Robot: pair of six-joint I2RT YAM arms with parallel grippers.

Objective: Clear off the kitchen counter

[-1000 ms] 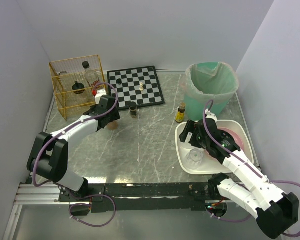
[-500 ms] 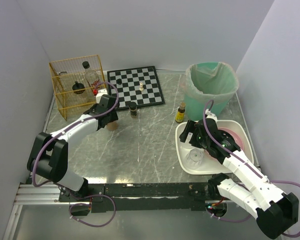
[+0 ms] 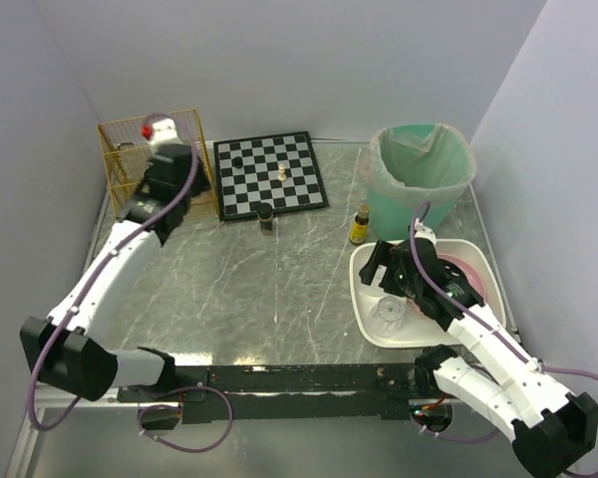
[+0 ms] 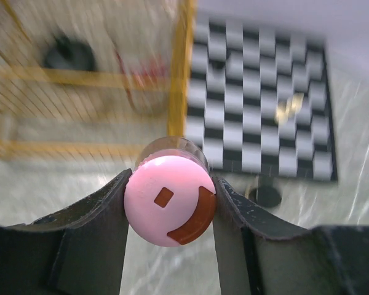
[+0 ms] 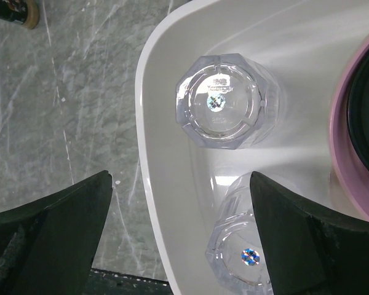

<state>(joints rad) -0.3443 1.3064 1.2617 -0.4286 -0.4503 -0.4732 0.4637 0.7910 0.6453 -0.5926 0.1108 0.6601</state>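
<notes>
The left claw [image 4: 170,184] is clamped about halfway on a pink-lidded jar [image 4: 170,210], held in the air by the yellow wire basket [image 3: 130,194] at the far left. The right claw [image 5: 179,181] gapes wide and empty over two upturned clear glasses [image 5: 224,101] in the white tray [image 5: 155,166], near right. The grey-green marble bench [image 3: 279,289] lies beneath both.

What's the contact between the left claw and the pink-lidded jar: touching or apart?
Touching. The left wrist view shows the left claw with its fingers pressed against both sides of the pink-lidded jar, no gap on either side.
</notes>
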